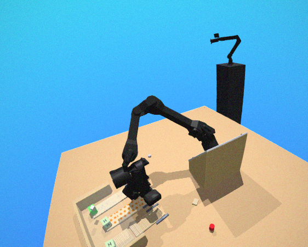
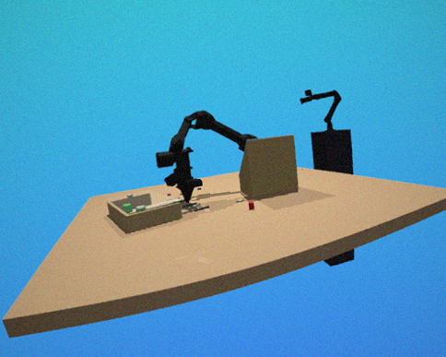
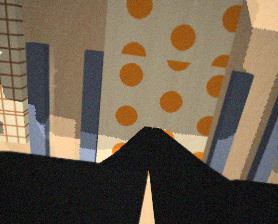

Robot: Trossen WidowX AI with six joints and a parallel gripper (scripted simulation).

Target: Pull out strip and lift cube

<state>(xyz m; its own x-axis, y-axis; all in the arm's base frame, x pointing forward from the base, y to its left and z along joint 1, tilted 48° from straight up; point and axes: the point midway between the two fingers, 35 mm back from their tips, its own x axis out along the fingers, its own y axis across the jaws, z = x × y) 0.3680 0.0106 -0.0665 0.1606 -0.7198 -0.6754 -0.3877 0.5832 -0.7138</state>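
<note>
We see our tool (image 3: 148,150) shut tight with nothing between its fingers, its tip pressed down on the near end of the orange-dotted strip (image 1: 129,209), just outside the open-fronted tray (image 1: 79,212) on the desk (image 1: 170,142). The labelled cube (image 1: 106,221) marked H sits on that strip's far end, inside the tray. A grid strip (image 1: 143,220) lies beside it.

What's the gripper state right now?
Gripper: closed, nothing visibly held between its fingers; its tip sits low over the near end of the orange-dotted beige strip.
</note>
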